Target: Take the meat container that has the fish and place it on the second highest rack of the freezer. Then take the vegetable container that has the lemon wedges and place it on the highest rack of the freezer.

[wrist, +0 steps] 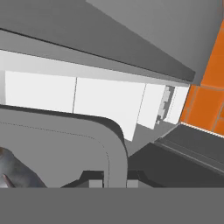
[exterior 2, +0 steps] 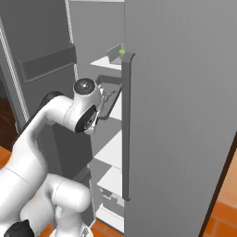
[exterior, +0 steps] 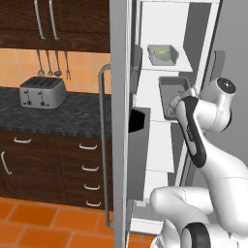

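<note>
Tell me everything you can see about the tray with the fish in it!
The meat container is a shallow grey rectangular tray with sloped walls, plastic-looking. It is held tilted in the air at a freezer shelf, one below the tray with green wedges. The gripper is shut on its rim. A silvery fish lies inside.

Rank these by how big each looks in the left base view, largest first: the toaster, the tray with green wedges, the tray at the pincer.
1. toaster
2. meat container, the tray at the pincer, partly hidden by the arm
3. vegetable container, with the green wedges

The two trays look alike in shape; the upper one sits farther off, so that ranking is unsure.
</note>
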{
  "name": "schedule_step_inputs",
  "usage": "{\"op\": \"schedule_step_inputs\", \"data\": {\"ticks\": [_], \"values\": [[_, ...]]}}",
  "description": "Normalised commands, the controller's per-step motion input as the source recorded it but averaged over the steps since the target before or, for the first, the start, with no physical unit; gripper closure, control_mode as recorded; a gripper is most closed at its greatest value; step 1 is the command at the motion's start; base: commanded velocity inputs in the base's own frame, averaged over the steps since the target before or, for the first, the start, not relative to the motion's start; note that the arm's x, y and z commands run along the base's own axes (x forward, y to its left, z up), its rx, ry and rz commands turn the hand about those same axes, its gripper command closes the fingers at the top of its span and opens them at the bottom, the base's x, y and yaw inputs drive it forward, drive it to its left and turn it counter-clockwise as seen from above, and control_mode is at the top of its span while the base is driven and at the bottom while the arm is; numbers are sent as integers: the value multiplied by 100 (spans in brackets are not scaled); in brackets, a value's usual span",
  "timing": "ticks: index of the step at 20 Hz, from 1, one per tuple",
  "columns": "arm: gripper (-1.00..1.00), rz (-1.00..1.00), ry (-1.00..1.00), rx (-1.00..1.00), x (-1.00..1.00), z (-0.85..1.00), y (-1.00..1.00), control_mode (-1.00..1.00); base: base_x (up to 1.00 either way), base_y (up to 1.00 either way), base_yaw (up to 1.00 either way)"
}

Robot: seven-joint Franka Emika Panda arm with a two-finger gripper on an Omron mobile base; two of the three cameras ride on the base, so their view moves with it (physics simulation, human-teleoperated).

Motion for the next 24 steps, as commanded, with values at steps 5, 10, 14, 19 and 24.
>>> {"op": "schedule_step_inputs", "data": {"ticks": [5,10,14,19,24], "values": [[100,-8,3,0,32,4,3,-100,0,0,0],[100,-1,9,0,37,7,0,-100,0,0,0],[100,0,0,0,49,-2,0,-100,0,0,0],[100,-1,0,0,57,-21,0,-100,0,0,0],[100,-1,0,0,58,-22,0,-100,0,0,0]]}}
